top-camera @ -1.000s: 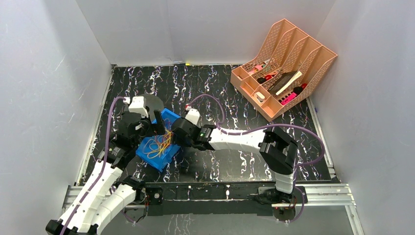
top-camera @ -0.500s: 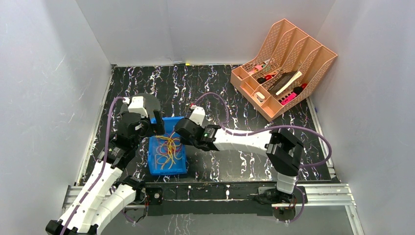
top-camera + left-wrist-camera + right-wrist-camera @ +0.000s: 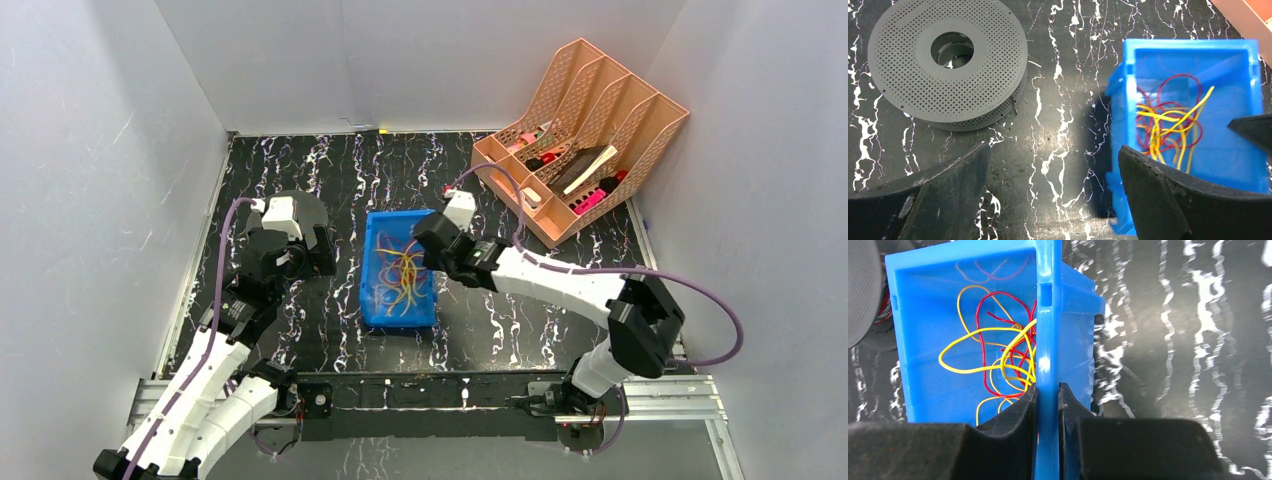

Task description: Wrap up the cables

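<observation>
Cables (image 3: 1013,357), judged thin, light and limp, lie tangled in the bin (image 3: 1068,305); a loose end seems best pinched. Right tool (image 3: 1048,396) is clamped on the bin wall; left tool (image 3: 1053,175) is spread apart.

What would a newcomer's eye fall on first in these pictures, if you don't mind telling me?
Most likely the bright blue plastic bin mid-table, holding a tangle of thin yellow and red cables, with the jaws of the right arm clamped on its right wall. Next, the peach lattice plastic file organiser in the far right corner, and the grey perforated spool to the bin's left.
</observation>
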